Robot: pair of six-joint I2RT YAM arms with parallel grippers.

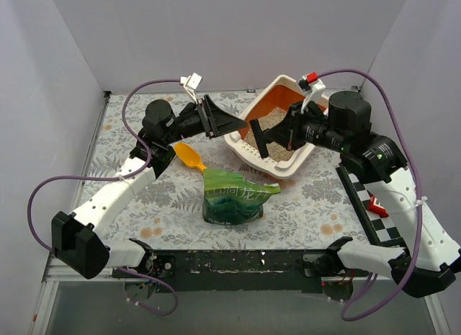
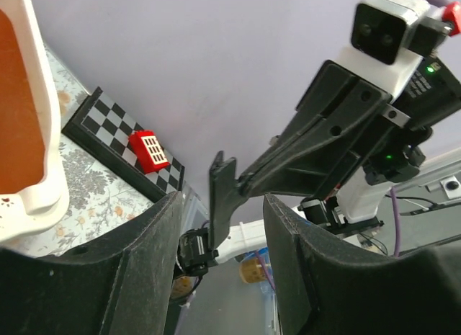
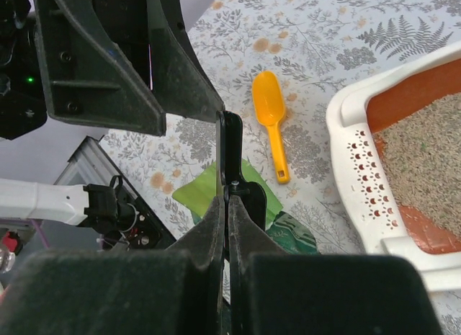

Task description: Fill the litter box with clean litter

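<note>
On bench [image 1: 144,205], litter box [image 1: 287,169] — long axis diagonal, slotted end near-left, facing green bag [image 1: 230,197]. Inside it, litter [image 1: 272,121]. Hands: left hand [image 1: 241,122] fingers apart — right hand [image 3: 227,205] fingers together.

One cream-white, orange-lined plastic litter tray [image 1: 236,142], one orange plastic scoop [image 1: 189,155], one glossy green crinkled bag [image 1: 232,197], one black-and-white checkered board [image 2: 108,122].

Robot lab test cell, not a home. Plain white walls [image 1: 216,32] box in the counter [image 1: 180,205] on the left, far and right sides. Two arms, left [image 1: 108,198] and right [image 1: 403,205], are bolted to a metal rail [image 1: 238,263] at the near edge, with purple cables [image 1: 43,187] looping loose. A checkerboard strip [image 2: 122,130] lies along the right side.
</note>
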